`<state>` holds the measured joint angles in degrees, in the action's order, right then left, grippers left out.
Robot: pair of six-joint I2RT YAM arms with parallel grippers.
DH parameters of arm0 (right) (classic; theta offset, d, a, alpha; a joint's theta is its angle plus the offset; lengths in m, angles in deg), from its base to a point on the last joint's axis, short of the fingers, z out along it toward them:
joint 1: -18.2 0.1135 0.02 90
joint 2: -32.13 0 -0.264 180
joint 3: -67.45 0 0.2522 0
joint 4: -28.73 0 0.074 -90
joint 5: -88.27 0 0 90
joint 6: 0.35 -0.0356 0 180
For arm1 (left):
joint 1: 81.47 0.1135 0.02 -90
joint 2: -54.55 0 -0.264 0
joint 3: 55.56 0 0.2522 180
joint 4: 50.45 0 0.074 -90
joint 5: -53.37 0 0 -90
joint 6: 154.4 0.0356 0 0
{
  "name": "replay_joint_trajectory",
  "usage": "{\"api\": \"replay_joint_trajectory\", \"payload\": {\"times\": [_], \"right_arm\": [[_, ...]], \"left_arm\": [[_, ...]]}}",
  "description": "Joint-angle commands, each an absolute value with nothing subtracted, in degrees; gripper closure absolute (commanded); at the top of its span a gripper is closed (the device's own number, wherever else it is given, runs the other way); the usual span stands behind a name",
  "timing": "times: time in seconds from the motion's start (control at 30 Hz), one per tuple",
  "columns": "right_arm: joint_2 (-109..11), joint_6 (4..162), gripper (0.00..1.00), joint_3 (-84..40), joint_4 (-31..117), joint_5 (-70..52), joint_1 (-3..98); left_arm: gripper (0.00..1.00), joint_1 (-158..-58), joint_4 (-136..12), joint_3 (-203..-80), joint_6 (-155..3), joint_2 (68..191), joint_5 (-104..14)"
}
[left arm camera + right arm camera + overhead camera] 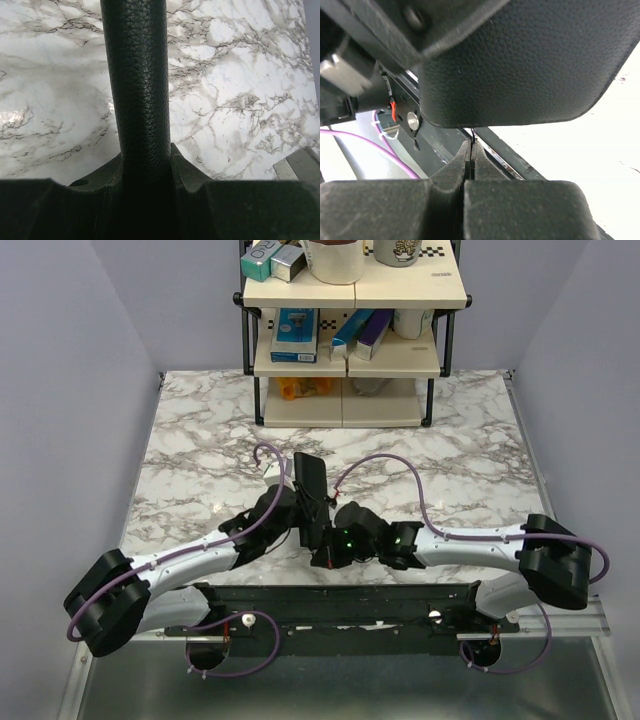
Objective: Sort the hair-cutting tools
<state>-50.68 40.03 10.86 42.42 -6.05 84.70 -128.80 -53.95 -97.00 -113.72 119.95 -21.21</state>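
Observation:
A flat black textured pouch (309, 485) stands on edge over the marble table (200, 460), between the two wrists. My left gripper (300, 522) is shut on the pouch; in the left wrist view the pouch (140, 85) rises from between the fingers of the left gripper (145, 152). My right gripper (325, 548) is just below and right of the pouch. In the right wrist view its jaws (471, 146) are shut on a thin black strip (472, 133) that hangs from the underside of the pouch (520, 65). What the strip is, I cannot tell. The combs and scissors are out of view.
A cream shelf unit (350, 360) stands at the back with a blue box (296, 335), a purple box (372, 332) and mugs. A black rail (340, 605) runs along the near edge. Grey walls close the left and right sides.

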Motion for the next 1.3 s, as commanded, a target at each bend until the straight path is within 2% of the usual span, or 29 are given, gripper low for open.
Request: {"api": "replay_joint_trajectory", "payload": {"times": [0.0,0.23,0.77,0.93,1.27], "right_arm": [[-49.17,44.21,0.99,13.35,48.99,-3.67,86.14],[-48.82,50.01,0.99,12.3,55.93,3.71,86.14],[-44.96,74.18,0.99,10.54,62.35,7.31,87.29],[-43.55,77.52,0.99,6.85,64.82,8.72,87.81],[-44.07,82.44,0.99,1.75,70.7,21.02,87.81]], "left_arm": [[1.0,-127.88,-52.26,-101.49,-113.0,116.87,-21.68],[1.0,-127.53,-57.88,-103.77,-111.77,114.14,-28.52],[1.0,-126.82,-75.8,-105.36,-107.73,104.12,-49.19],[1.0,-126.73,-77.22,-103.6,-106.32,101.4,-55.25],[1.0,-126.82,-77.48,-97.45,-107.9,95.95,-61.15]]}}
